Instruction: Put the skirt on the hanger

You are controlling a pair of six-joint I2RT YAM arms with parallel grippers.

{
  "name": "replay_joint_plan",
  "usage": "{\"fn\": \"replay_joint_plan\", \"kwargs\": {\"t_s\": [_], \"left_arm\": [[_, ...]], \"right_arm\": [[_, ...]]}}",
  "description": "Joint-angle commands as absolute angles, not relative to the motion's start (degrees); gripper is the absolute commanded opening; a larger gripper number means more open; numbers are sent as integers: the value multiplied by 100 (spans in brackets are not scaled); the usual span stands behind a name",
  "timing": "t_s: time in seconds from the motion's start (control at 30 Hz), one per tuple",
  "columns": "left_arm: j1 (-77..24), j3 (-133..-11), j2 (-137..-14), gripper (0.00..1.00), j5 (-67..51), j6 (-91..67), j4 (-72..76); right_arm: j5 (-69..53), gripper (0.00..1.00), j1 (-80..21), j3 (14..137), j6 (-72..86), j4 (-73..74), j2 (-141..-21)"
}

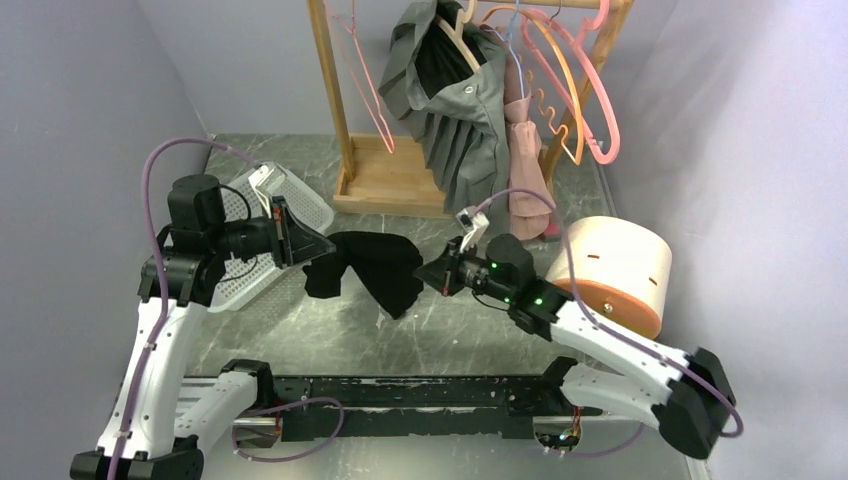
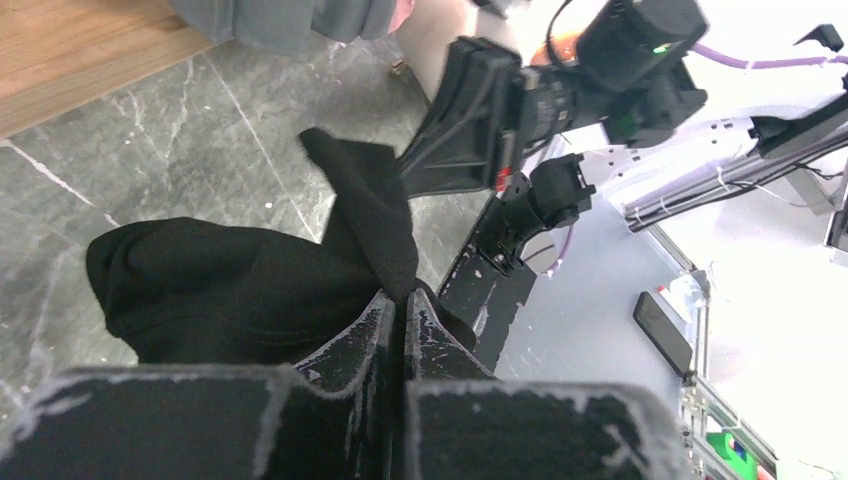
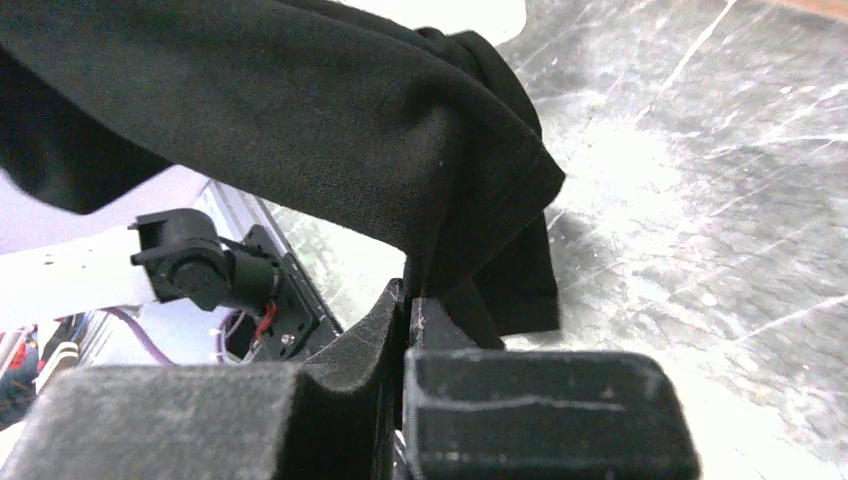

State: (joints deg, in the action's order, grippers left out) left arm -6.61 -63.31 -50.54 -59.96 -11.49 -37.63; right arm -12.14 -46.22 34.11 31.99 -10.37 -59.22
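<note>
A black skirt (image 1: 375, 268) hangs in the air between my two grippers above the marble table. My left gripper (image 1: 322, 247) is shut on its left edge; in the left wrist view the cloth (image 2: 240, 290) comes out of the closed fingertips (image 2: 401, 302). My right gripper (image 1: 428, 272) is shut on its right edge; in the right wrist view the skirt (image 3: 330, 130) drapes over the closed fingertips (image 3: 408, 297). Pink and orange empty hangers (image 1: 575, 75) hang on the wooden rack (image 1: 335, 90) at the back, far from both grippers.
A grey pleated garment (image 1: 455, 110) and a pink garment (image 1: 525, 150) hang on the rack. A white mesh basket (image 1: 265, 235) lies behind the left arm. A round beige and orange container (image 1: 615, 270) stands at the right. Walls close both sides.
</note>
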Motion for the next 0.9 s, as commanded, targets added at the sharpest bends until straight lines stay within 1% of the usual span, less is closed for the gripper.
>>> {"fn": "replay_joint_plan", "kwargs": {"t_s": [0.0, 0.13, 0.27, 0.43, 0.5, 0.63, 0.7, 0.8, 0.87], "left_arm": [[-694, -6646, -4789, 7, -5626, -1335, -4165], [-694, -6729, -4526, 7, -5453, -1520, -4469], [-694, -6506, -4194, 7, -5449, -1754, -4839], [-693, -5767, -3954, 7, -4860, -2043, -4962], [-694, -5554, -4221, 7, -4536, -2402, -4724], [-694, -5301, -5445, 7, -3749, -2645, -3719], [-694, -5422, -6328, 7, -3375, -2765, -3116], [-736, -5840, -7679, 7, -3304, -2962, -2255], [-839, -6212, -8206, 7, -3214, -3095, -1915]], "right_arm": [[-979, 0, -4635, 3883, 2962, 681, -4905], [-1240, 0, -4633, 4454, 2789, 1825, -4152], [-1453, 0, -4636, 4902, 2714, 2525, -3599], [-926, 0, -4636, 5158, 3079, 2935, -3446], [-331, 0, -4633, 5175, 3328, 3090, -3715], [1612, 0, -4634, 4965, 3746, 3136, -4646], [2485, 0, -4629, 4658, 3758, 2568, -5117], [3611, 0, -4631, 4355, 3568, 1519, -5726], [4315, 0, -4610, 4269, 3449, 1091, -6037]]}}
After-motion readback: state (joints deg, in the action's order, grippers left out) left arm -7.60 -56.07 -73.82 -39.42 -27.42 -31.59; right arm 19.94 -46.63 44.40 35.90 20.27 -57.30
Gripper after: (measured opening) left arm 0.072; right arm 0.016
